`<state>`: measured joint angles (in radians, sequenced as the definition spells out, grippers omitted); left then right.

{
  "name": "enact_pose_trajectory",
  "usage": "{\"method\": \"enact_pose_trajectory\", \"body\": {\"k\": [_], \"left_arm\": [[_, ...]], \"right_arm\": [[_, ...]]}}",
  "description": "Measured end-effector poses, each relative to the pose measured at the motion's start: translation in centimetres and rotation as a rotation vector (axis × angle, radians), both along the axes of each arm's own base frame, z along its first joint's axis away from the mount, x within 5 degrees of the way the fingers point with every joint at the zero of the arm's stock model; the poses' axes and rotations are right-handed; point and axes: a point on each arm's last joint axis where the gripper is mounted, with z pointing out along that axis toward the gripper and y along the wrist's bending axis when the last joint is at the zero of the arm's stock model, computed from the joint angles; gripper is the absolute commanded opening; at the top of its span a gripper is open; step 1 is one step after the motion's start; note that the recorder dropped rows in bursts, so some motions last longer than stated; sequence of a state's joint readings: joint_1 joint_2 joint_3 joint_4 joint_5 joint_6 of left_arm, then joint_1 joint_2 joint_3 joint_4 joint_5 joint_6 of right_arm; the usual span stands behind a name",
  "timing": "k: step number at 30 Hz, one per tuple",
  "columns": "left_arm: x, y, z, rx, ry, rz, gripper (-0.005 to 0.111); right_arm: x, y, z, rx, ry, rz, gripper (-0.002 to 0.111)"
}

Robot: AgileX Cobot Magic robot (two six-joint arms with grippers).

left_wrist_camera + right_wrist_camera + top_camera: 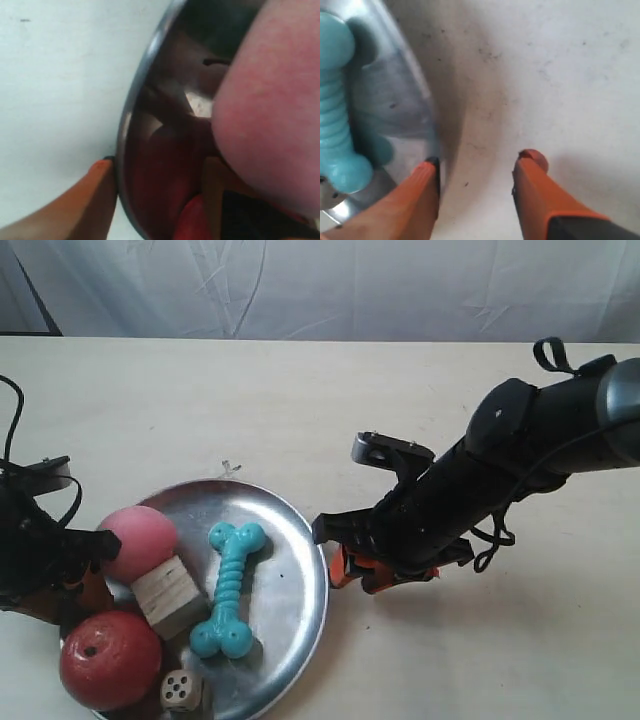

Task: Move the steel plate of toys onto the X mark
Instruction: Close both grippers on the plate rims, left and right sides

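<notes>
The steel plate [290, 570] lies at the near left of the table. It holds the pink peach [140, 540], red apple [110, 660], turquoise bone [230, 590], wooden cube [170, 595] and die [182, 690]. The tiny X mark [229, 468] sits just beyond the plate's far rim. My left gripper [160, 175] straddles the plate's rim [132, 100], jaws wide, the outer finger [100, 190] against the rim and the peach [270, 100] close by. My right gripper [480, 160] is open at the opposite rim [400, 100], one fingertip [431, 165] beside the edge, near the bone [335, 100].
The pale tabletop [450, 390] stretches behind and to the right of the plate. A white cloth backdrop [350, 285] hangs at the far edge. The dark arm [520, 460] at the exterior view's right reaches in over the table.
</notes>
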<state>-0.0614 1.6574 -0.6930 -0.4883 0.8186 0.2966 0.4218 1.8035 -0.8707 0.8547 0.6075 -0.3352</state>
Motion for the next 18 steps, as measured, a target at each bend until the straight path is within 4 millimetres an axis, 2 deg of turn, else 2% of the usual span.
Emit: {"method": "enact_pose_trajectory", "body": {"k": [7,18], "left_arm": [[-0.09,-0.05,0.03,-0.006,0.011,-0.001,0.050],[0.45,0.12,0.02,0.015,-0.040,0.007,0.050]], "right_arm": [[-0.26,-1.00,0.48,-0.107,0.003,-0.013,0.046],[-0.21,-0.47,0.75,-0.037,0.029,-0.069,0.046]]}}
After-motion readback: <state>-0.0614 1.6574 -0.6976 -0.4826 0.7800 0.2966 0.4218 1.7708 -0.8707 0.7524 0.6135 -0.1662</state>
